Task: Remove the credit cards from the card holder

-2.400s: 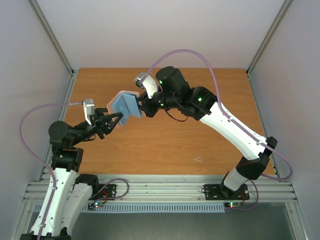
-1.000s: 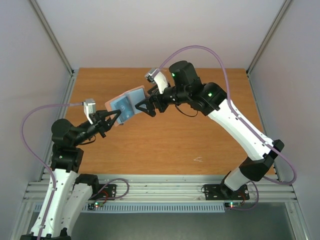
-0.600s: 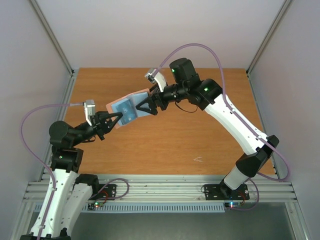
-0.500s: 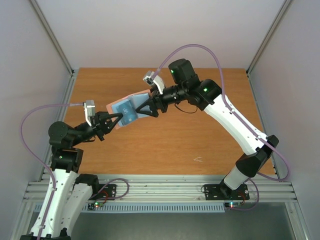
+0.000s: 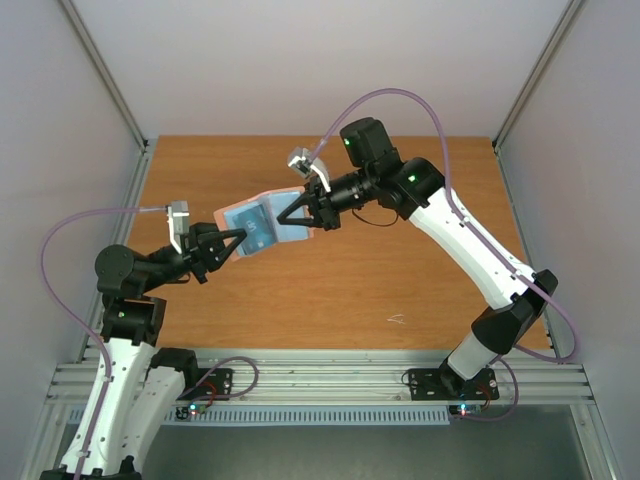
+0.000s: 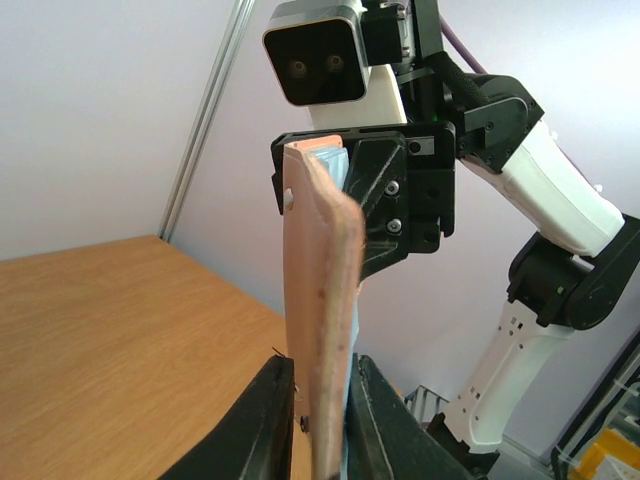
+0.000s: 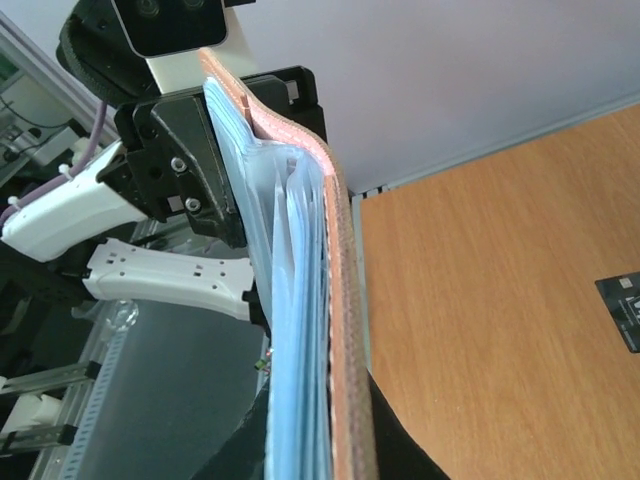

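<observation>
Two pincers share the card holder (image 5: 255, 222), held open in the air above the wooden surface (image 5: 400, 280): the left pincer (image 5: 228, 243) clamps its nearer edge and the right pincer (image 5: 298, 210) is closed on the far edge, likely to brace it for pulling cards. A card sits in one of its pale blue pockets, and a dark flat piece (image 7: 622, 310) lying beyond is cut off by the right wrist view.

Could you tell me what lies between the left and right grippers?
The salmon-pink, light-blue-lined folding card holder, its ends held by the left gripper and right gripper; the top view shows it.
</observation>
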Available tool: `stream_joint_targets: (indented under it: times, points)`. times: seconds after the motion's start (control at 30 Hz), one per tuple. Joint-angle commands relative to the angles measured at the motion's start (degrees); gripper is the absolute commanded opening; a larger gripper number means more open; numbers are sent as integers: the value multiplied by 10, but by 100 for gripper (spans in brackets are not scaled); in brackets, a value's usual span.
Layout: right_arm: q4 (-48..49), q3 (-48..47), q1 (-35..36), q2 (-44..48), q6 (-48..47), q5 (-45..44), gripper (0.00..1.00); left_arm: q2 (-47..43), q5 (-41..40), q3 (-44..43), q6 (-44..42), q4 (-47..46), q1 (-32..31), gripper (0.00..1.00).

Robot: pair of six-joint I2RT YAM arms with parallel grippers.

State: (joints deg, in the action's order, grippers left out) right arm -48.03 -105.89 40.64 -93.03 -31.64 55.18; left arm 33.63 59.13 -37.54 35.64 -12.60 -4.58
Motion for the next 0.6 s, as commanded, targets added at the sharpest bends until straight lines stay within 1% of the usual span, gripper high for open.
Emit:
stream_joint_targets:
  times: [0.0, 0.1, 0.57]
  points:
    - [5, 3, -13, 29, -9, 38, 1, -8, 5, -3, -2, -31, -1, 19]
    - [-1, 1, -16, 33, -12, 41, 1, -9, 3, -2, -11, -26, -1, 24]
    - [-20, 2, -34, 46, -24, 48, 1, -12, 2, 0, -24, -20, 5, 23]
